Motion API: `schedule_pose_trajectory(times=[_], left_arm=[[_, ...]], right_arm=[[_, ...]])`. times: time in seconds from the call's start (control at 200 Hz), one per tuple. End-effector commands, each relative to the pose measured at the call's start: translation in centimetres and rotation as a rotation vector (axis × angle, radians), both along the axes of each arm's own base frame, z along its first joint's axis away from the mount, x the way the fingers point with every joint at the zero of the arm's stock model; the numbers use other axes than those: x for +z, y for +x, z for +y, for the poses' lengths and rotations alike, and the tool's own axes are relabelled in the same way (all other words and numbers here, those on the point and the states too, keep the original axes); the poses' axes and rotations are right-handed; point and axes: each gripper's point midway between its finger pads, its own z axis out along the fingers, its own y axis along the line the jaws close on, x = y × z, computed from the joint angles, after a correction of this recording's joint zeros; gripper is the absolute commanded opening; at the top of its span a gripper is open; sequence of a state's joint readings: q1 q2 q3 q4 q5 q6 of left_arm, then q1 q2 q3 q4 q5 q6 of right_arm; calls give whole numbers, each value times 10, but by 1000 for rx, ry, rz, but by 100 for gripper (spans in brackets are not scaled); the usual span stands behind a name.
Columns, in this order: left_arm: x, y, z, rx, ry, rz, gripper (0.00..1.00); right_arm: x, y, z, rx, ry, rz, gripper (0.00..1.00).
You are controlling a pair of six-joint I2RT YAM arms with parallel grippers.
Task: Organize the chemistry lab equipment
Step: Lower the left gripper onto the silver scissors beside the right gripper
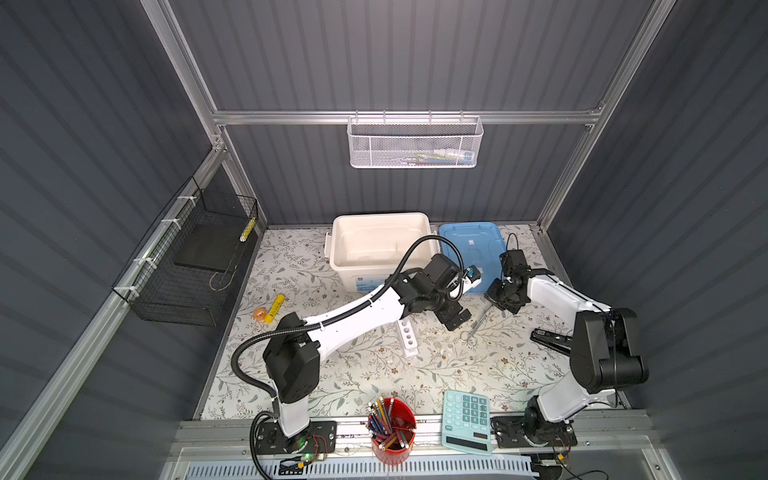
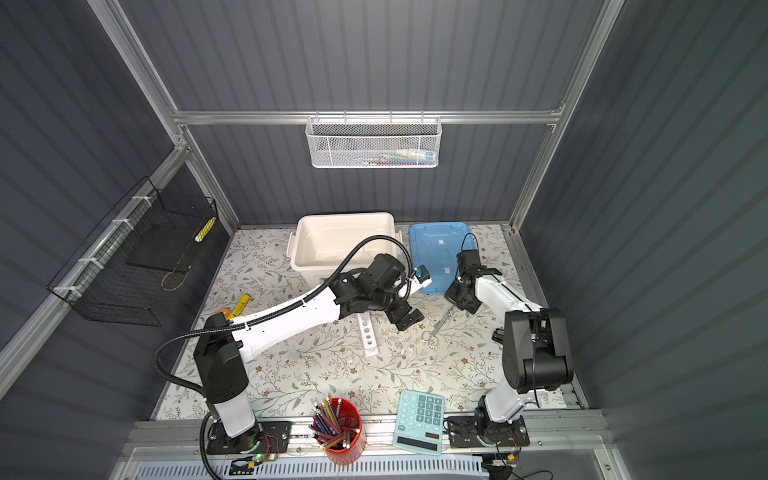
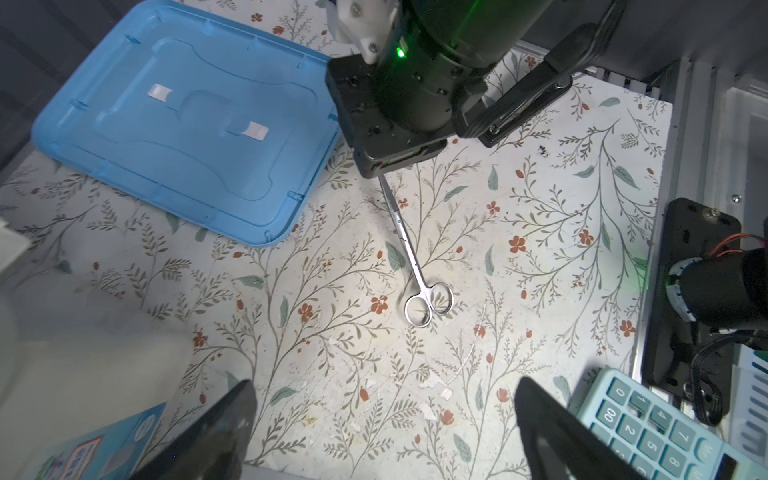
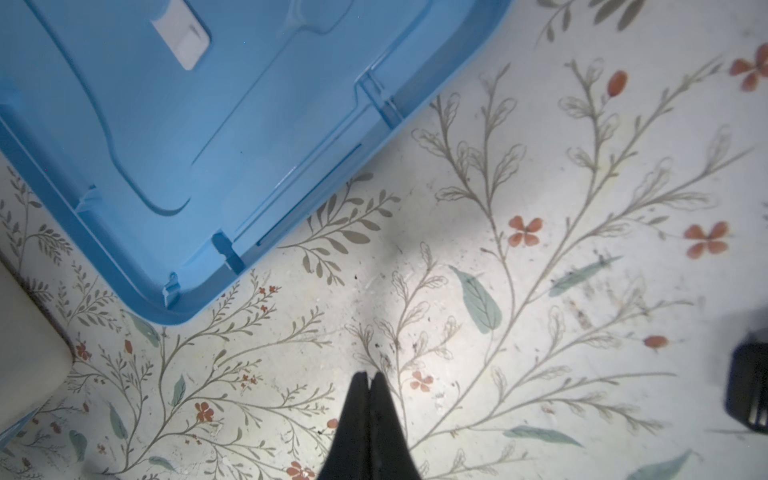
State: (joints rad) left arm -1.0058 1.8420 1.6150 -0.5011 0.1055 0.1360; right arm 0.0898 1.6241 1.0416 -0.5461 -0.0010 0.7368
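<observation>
Top views, both of them, give me the layout across the floral-patterned desk [image 1: 365, 374]. Far left lie a small orange ball [image 1: 260, 314] and a yellow cylindrical stick [image 1: 276, 308], close together. Further along, the narrow white rack with round holes [image 1: 408, 337] lies flat, its far end hidden under my left arm. Behind it stands an open white plastic bin [image 1: 380, 217]. My left jaws hang just right of the rack, spread wide; the left wrist view shows only bare desk between them. Next comes the thin silver scissors-like tool [image 1: 478, 326], held by its tip in my right jaws, with its finger loops toward the near edge and its tip running under my right arm's wrist. A flat blue plastic lid [image 1: 465, 239] lies just right of the bin. My right jaws, near the lid's front corner, are pressed together; they are shut on the tip of the scissors-like tool.
</observation>
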Motion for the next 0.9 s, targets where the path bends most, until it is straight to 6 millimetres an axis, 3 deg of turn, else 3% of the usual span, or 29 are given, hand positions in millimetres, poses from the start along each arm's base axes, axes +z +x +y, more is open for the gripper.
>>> schedule_pose_trajectory(times=[0.0, 0.395, 0.891], left_arm=[[-11, -6, -18, -21, -24, 60, 98], [-52, 3, -50, -7, -77, 111, 100], [-97, 9, -69, -39, -66, 199, 100]], right_arm=[[-1, -5, -1, -1, 8, -2, 0], [2, -5, 0, 1, 35, -26, 0], [1, -8, 4, 3, 71, -34, 0]])
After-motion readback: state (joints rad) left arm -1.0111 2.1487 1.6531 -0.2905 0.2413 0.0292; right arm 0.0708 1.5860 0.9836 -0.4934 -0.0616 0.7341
